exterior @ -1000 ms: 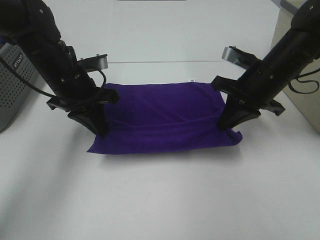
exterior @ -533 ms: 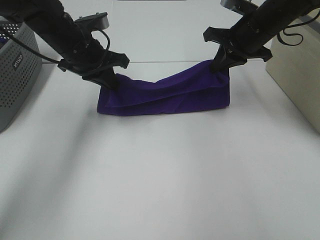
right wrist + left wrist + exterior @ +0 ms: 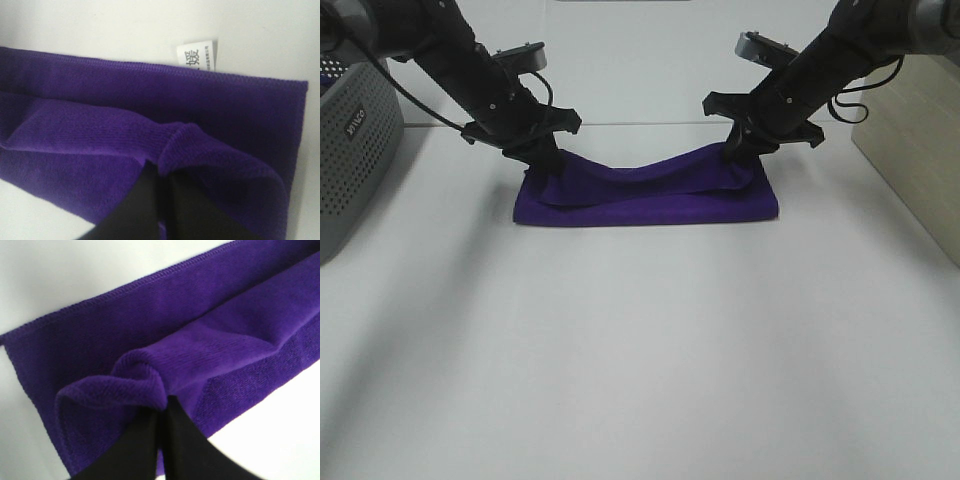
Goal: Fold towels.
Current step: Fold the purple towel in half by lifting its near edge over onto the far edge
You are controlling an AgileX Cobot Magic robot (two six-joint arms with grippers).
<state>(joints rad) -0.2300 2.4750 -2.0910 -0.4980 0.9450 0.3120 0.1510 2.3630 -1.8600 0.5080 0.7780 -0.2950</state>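
- Fingers of the left gripper are pressed together on a bunched fold of the towel, at the towel's left end.
- Fingers of the right gripper are clenched on a pinched ridge of cloth at the towel's right end.
- Between the two grips, the upper layer of the towel is held raised and sags in a shallow curve over the flat lower layer.
- The towel, deep purple, is laid out as a long band on the white table.
- A small white tag with printed characters is seen sticking out from a stitched edge of the towel, near the corner beside the right gripper.
- A grey perforated basket is placed to the left of the towel, well apart from it.
- A beige box is placed to the right of the towel, also well apart.
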